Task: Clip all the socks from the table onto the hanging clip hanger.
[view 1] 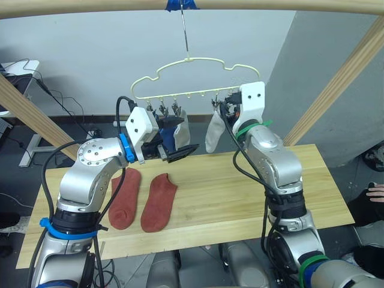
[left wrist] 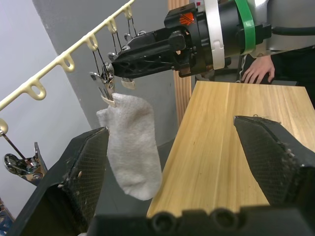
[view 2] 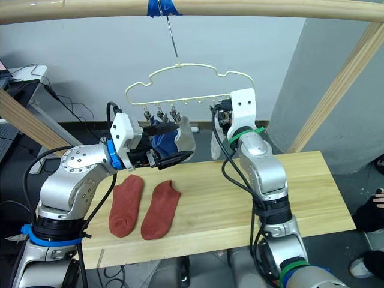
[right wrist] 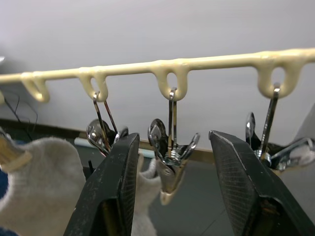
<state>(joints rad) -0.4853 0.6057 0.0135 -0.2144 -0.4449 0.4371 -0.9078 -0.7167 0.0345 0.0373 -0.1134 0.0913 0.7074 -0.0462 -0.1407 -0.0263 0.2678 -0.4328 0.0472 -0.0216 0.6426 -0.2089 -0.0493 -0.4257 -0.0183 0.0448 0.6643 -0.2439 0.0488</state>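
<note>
Two rust-red socks (view 1: pixel 125 198) (view 1: pixel 159 203) lie side by side on the left part of the table (view 1: pixel 240 198). The clip hanger (view 1: pixel 192 75) hangs from the rail. Clipped to it are a blue sock (view 1: pixel 170 131), a grey sock (view 1: pixel 183 127) next to it, and another grey sock (view 1: pixel 213 133) further right. My left gripper (view 1: pixel 179 153) hovers open and empty just in front of the blue sock. My right gripper (right wrist: pixel 173 137) is raised to the hanger's right clips, open, with a bare metal clip (right wrist: pixel 170 169) hanging between its fingers (right wrist: pixel 118 187).
A thick wooden rail (view 1: pixel 270 5) crosses the top, with slanted wooden braces at the right (view 1: pixel 348 78) and left (view 1: pixel 30 114). A person's hand (view 1: pixel 377 192) shows past the table's right end. Cables lie on the floor at the left.
</note>
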